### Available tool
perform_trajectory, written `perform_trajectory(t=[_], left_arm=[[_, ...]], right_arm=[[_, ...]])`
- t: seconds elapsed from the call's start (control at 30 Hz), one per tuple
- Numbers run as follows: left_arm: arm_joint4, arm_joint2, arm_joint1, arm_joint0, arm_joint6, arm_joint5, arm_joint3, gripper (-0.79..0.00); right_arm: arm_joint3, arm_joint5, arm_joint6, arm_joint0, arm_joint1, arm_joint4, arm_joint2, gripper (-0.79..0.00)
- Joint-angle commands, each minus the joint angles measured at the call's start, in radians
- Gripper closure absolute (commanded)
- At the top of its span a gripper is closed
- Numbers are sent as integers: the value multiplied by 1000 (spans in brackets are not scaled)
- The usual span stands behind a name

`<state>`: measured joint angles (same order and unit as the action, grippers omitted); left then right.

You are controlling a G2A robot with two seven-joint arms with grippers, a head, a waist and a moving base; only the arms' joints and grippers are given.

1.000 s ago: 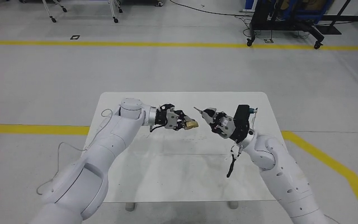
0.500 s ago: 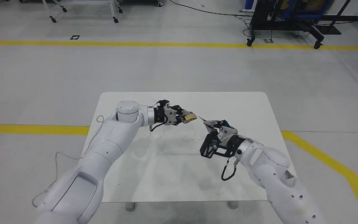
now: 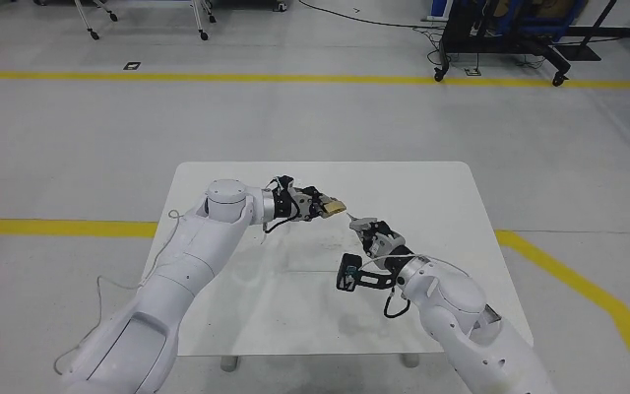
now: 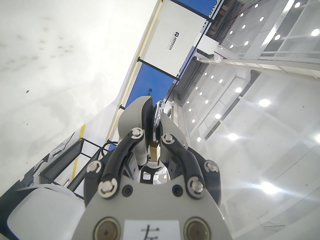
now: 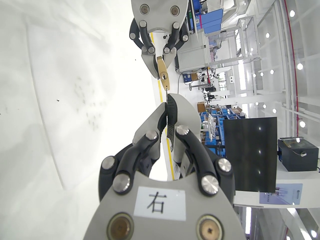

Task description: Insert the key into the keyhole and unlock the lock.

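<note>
So above the table [image 3: 433, 187], the left gripper [image 3: 323, 206] is clamped on the lock [image 3: 336, 207] about 12 o'clock from the table's middle, and the right gripper [image 3: 362, 226] at the lock's 4 o'clock pinches the key [image 5: 166, 93], tip just beside it.

Light: bright, even, from rows of ceiling lamps [image 4: 265, 102] | Glare: lamps flare in wrist views; white table [image 3: 433, 187] washed out | Distortion: straight lines bow at wrist-view edges
</note>
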<state>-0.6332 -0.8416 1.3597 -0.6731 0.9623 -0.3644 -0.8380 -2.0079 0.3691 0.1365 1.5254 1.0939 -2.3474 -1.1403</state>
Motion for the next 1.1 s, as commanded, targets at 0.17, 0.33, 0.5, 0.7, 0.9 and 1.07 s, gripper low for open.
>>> perform_trajectory(t=[0.17,0.33,0.5,0.7,0.9,1.07], left_arm=[[21,-4,-3,-9,-5,-21,-19,0],[27,-9,-4,-13,-10,-26,-24,0],[35,-10,-3,-14,-12,-32,-25,0],[42,-12,-2,-14,-21,-28,-27,0],[76,-16,-4,-23,-58,7,-47,0],[92,-21,-6,-31,-66,6,-62,0]], right_arm=[[17,13,39,-35,10,-38,47,0],[25,18,86,-52,18,-71,73,0],[28,35,94,-61,22,-80,86,0],[15,37,101,-55,23,-116,88,0],[2,37,157,-45,27,-193,112,0],[5,52,178,-52,33,-218,133,0]])
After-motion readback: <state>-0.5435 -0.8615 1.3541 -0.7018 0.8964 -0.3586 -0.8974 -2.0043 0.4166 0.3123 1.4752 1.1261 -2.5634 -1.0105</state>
